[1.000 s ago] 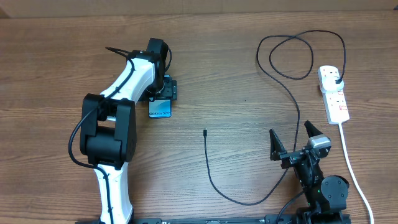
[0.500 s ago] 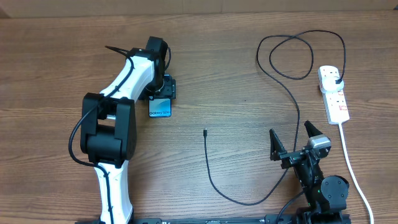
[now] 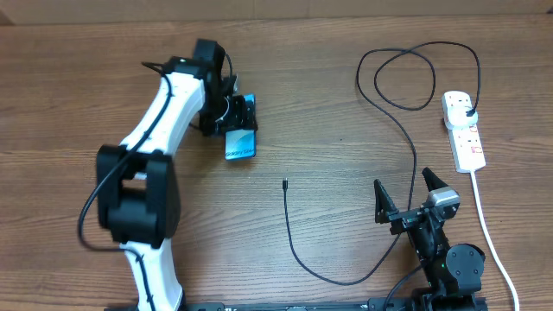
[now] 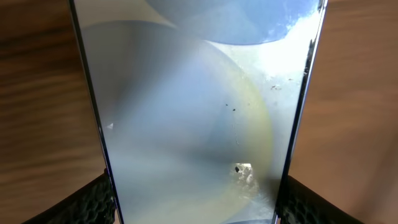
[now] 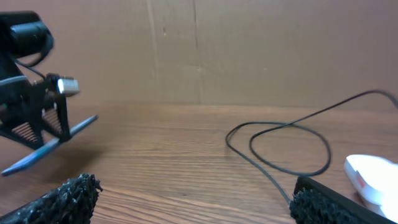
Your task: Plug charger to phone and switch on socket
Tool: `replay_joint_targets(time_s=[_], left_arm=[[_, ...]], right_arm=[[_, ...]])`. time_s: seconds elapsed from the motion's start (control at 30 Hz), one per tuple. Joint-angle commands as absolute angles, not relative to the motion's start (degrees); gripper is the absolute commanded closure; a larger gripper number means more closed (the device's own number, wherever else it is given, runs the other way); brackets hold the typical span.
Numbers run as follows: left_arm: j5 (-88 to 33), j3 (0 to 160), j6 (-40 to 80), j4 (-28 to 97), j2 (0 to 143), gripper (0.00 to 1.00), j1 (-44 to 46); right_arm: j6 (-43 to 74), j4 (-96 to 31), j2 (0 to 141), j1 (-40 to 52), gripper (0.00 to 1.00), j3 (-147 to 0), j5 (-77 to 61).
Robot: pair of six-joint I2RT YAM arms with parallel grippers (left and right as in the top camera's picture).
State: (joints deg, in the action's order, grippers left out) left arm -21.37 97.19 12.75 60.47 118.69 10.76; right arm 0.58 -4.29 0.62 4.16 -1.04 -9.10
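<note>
My left gripper (image 3: pixel 235 115) is shut on the phone (image 3: pixel 241 142) and holds it tilted above the table, as the right wrist view (image 5: pixel 53 142) shows. The phone's pale, glassy face fills the left wrist view (image 4: pixel 199 118) between the two fingers. The charger is a thin black cable (image 3: pixel 294 250) whose plug tip (image 3: pixel 284 182) lies free on the table right of the phone. It loops to the white adapter (image 3: pixel 467 107) plugged into the white socket (image 3: pixel 465 131) at the far right. My right gripper (image 3: pixel 406 194) is open and empty near the front edge.
The socket's thick white cord (image 3: pixel 491 238) runs down the right side past my right arm. The cable forms a loop (image 3: pixel 406 78) at the back right, also in the right wrist view (image 5: pixel 289 146). A brown wall stands behind the table.
My left gripper has lifted the phone off the table and carried it a little to the right, tilting it. The right arm and the cable have not moved.
</note>
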Motion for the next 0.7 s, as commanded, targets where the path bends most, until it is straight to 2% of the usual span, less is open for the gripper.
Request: replay_joint_targets(time_s=[0.0, 0.1, 0.23, 0.37, 0.43, 0.57, 0.67], left_arm=[[-40.3, 98.4, 9.1, 60.6, 110.7, 0.30, 9.0], [-47.9, 98.4, 8.7, 60.4, 108.2, 0.30, 8.3], [-53.8, 98.4, 7.8, 60.4, 107.9, 0.29, 8.3], [-57.9, 98.4, 7.9, 59.5, 107.9, 0.29, 8.7], [-58.2, 98.4, 8.0, 59.4, 107.9, 0.28, 9.7], [-58.2, 98.4, 9.8, 59.2, 107.9, 0.28, 12.2], [-58.2, 98.4, 12.3, 58.6, 107.9, 0.28, 14.1]], right_arm=[[14.0, -3.6, 0.2, 4.1, 0.00, -0.5, -10.1], [15.6, -3.5, 0.2, 4.1, 0.00, -2.2, -18.0], [19.2, -10.2, 2.3, 4.1, 0.00, -10.1, -19.4], [19.1, -23.4, 11.7, 4.1, 0.00, -26.8, -19.7], [19.1, -35.3, 21.4, 4.1, 0.00, -39.8, -20.3], [19.1, -52.0, 35.0, 4.1, 0.00, -55.4, -22.3], [19.1, -58.9, 43.2, 4.1, 0.00, -62.6, -26.5]])
